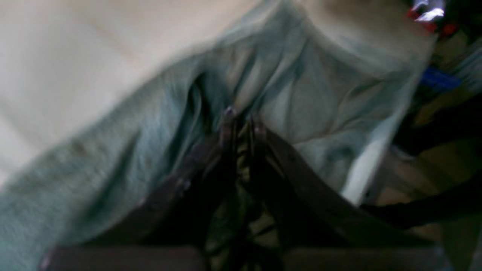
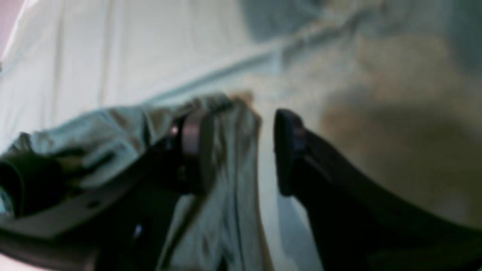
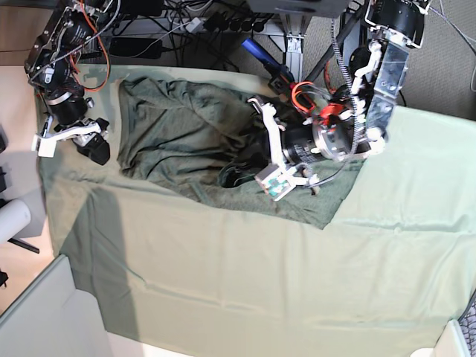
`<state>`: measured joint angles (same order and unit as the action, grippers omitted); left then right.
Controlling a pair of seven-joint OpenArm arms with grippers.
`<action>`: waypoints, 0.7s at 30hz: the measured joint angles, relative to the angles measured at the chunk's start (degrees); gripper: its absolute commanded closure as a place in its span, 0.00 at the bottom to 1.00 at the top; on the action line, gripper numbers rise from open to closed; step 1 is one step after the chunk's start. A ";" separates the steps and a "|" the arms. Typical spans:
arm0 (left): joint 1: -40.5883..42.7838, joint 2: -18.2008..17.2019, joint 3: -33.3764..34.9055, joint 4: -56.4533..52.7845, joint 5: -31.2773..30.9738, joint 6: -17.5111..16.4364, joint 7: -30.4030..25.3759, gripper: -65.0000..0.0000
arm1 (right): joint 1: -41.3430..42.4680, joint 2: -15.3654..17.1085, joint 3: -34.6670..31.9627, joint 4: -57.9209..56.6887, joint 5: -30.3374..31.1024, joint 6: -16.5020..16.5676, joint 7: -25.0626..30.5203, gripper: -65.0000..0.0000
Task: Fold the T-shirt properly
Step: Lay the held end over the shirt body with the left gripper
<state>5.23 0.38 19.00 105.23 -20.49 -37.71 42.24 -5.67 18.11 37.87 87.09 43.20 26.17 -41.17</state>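
Base view: right gripper [image 3: 95, 146] at table's left edge, jaws parted, a cloth fold lying clear of the fingers, not pinched. T-shirt [image 3: 186, 134] lies crumpled on the mint table cloth [image 3: 223, 268]. Left gripper [image 3: 249, 167] mid-shirt, jaws pinched narrow on its fabric.

No text, label, brand, number or sign could be read in any of the three views. Both wrist views were too blurred to show lettering, and in the base view the parts of the arms and the gear at the far edge were too small for any marking to be made out.
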 measured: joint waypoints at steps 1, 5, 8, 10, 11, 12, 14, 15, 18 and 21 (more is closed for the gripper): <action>0.17 -0.61 0.07 1.36 -1.55 -0.70 0.28 0.93 | 1.16 0.02 -0.55 0.00 -0.39 0.00 0.22 0.59; 1.97 -3.32 1.73 2.97 -2.34 -1.42 1.55 0.93 | 4.87 0.79 -8.46 0.02 -7.63 0.02 0.61 0.59; 2.14 -4.22 2.62 2.99 -2.36 -1.38 1.88 0.93 | 5.68 1.27 -17.25 0.00 -13.84 0.02 0.63 0.59; 2.03 -4.35 2.71 2.99 -2.47 -1.38 1.86 0.93 | 6.21 1.27 -21.29 0.00 -16.74 0.07 0.76 0.59; 2.03 -4.42 2.69 2.99 -2.47 -1.38 1.88 0.93 | 6.27 1.31 -22.29 0.00 -17.31 0.04 1.70 0.59; 2.05 -4.66 2.71 2.99 -2.51 -1.38 1.90 0.93 | 6.34 1.46 -22.71 0.00 -17.99 0.02 2.16 0.59; 2.05 -4.68 2.71 2.99 -2.36 -1.38 1.92 0.93 | 6.29 1.92 -22.62 0.00 -19.54 0.00 2.14 0.59; 2.03 -4.68 2.71 2.99 -2.45 -1.38 1.90 0.93 | 6.12 2.08 -22.36 0.00 -19.80 -0.11 2.12 0.59; 2.05 -4.66 2.73 2.97 -2.51 -1.38 1.92 0.93 | 5.64 2.05 -22.08 0.00 -21.11 -0.22 2.05 0.73; 2.05 -4.68 2.73 2.99 -2.49 -1.38 1.90 0.93 | 5.46 2.01 -22.10 0.00 -21.64 -0.22 2.10 0.90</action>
<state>7.29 -4.29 21.74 108.22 -22.98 -39.09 44.14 -0.21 20.12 15.77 87.09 21.56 25.96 -39.07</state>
